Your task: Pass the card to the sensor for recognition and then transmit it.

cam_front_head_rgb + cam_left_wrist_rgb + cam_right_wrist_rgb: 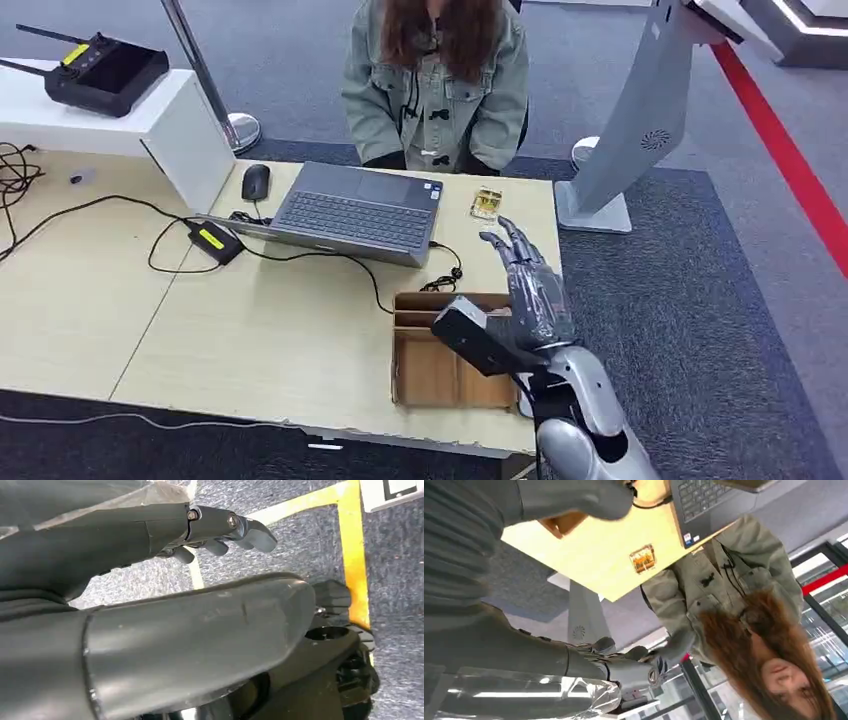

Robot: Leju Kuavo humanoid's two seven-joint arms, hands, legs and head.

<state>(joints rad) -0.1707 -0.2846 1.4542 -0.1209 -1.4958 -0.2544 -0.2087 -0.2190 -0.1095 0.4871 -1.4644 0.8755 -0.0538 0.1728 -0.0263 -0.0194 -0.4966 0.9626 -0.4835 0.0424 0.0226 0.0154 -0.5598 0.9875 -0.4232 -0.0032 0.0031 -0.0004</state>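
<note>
Fingers spread and empty, the right hand (pixel 528 285) hovers above the far edge of the cardboard box (pixel 440 375), palm turned sideways and gripping nothing. The card (pixel 486 204), a small yellowish rectangle, lies flat on the wooden desk (pixel 280 330) beyond the box, just beside the laptop's (pixel 355 212) right corner and in front of the seated person (pixel 437 80). The left hand (pixel 220 530) hangs by the robot's side over the carpet, fingers loosely curled around nothing. Risk from here, as I judge it: the thin card sits flush on the desk, so fingertips may slide it toward the edge rather than lift it, and the reaching arm could catch the box wall or the black cable (pixel 445 280) near the box.
</note>
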